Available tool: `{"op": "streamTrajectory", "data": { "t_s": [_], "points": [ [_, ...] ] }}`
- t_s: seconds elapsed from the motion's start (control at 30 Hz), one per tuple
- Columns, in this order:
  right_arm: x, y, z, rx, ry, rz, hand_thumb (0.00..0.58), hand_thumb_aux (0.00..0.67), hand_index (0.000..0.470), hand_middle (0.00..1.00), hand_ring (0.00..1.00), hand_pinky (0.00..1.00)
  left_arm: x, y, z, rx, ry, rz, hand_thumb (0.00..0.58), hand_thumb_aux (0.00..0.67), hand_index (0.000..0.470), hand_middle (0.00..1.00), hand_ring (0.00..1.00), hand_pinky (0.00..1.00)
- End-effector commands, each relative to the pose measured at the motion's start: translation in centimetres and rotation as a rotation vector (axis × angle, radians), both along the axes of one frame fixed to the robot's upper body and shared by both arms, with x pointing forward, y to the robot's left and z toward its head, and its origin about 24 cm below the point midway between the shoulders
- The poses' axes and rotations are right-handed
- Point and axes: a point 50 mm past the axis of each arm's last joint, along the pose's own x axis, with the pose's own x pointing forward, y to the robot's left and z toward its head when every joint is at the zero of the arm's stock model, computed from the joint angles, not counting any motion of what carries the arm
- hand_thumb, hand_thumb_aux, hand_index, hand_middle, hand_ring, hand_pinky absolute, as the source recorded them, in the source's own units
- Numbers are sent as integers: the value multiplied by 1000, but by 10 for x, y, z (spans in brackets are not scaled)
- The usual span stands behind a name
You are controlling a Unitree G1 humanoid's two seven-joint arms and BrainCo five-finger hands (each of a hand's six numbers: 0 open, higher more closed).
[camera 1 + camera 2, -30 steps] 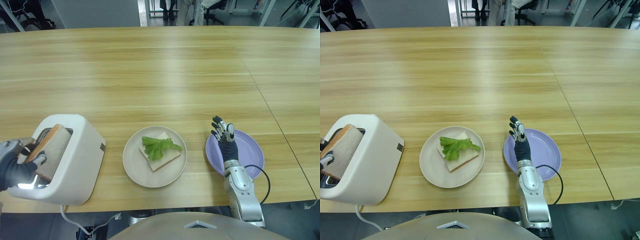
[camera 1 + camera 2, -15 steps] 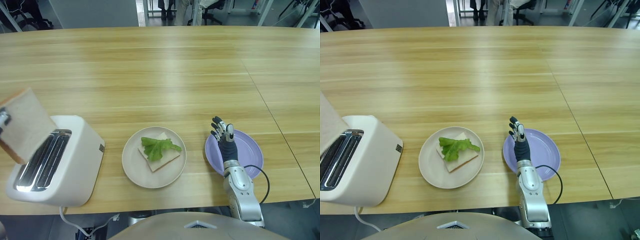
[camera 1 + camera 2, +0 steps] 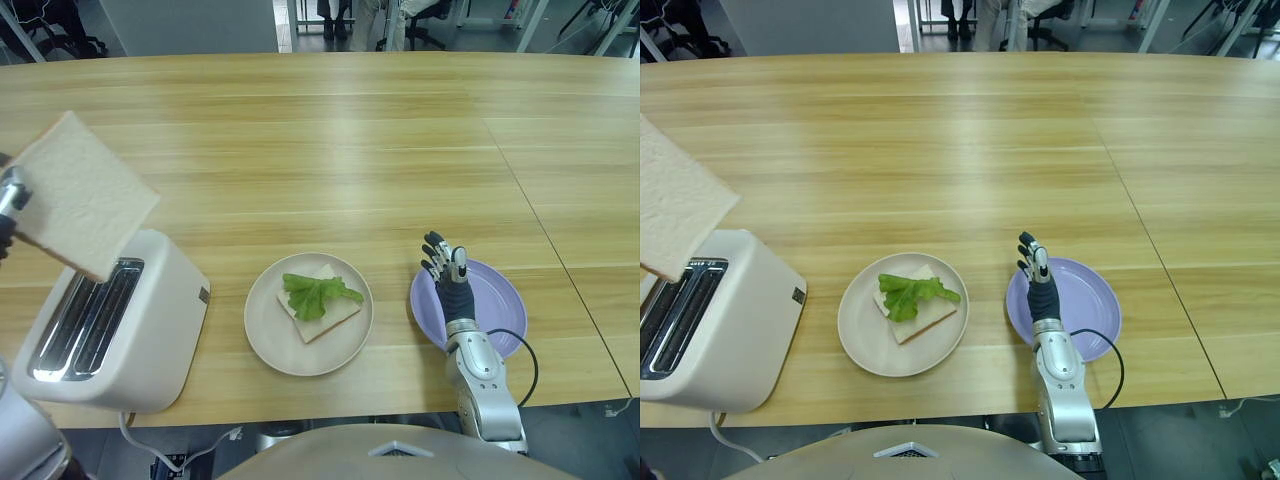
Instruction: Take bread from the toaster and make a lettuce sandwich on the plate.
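Note:
A slice of bread (image 3: 80, 195) hangs in the air above the white toaster (image 3: 140, 330), held at its left edge by my left hand (image 3: 8, 200) at the frame's left border. The toaster's slots (image 3: 85, 320) look empty. On the beige plate (image 3: 268, 335) lies another bread slice (image 3: 330, 312) with a lettuce leaf (image 3: 318, 292) on top. My right hand (image 3: 447, 265) stands upright with fingers straight at the left rim of the purple plate (image 3: 495, 300), holding nothing.
The toaster's cord (image 3: 150, 450) drops over the table's near edge. A black cable (image 3: 525, 355) loops beside my right forearm. Wide bare wooden tabletop (image 3: 330, 140) stretches behind the plates. Chairs stand past the far edge.
My left hand has pulled the bread slice out of the toaster and lifted it up and rightwards. The right hand has stayed in place.

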Motion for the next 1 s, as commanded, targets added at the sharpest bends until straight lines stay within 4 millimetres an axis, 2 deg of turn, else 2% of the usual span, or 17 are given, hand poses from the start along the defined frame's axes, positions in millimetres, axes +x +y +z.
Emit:
{"op": "streamTrajectory", "data": {
  "t_s": [0.03, 0.3, 0.5, 0.73, 1.0],
  "points": [
    [2, 2, 2, -13, -11, 4, 0, 0, 0, 0, 0, 0, 6, -15, -12, -123, -1, -72, 580, 670, 460, 1000, 1000, 1000],
    [6, 5, 15, -73, -77, 19, 0, 0, 0, 0, 0, 0, 26, -60, -55, -385, 58, -226, 580, 670, 460, 1000, 1000, 1000],
    [8, 9, 24, -181, -144, 50, 0, 0, 0, 0, 0, 0, 46, -89, -82, -500, 152, -355, 580, 670, 460, 1000, 1000, 1000],
    [4, 15, 39, -497, -328, 134, 0, 0, 0, 0, 0, 0, 67, -101, -113, -477, 273, -466, 580, 670, 460, 1000, 1000, 1000],
    [-1, 28, 38, -845, -511, 302, 0, 0, 0, 0, 0, 0, 82, -107, -146, -477, 404, -559, 580, 670, 460, 1000, 1000, 1000]
  ]
}}
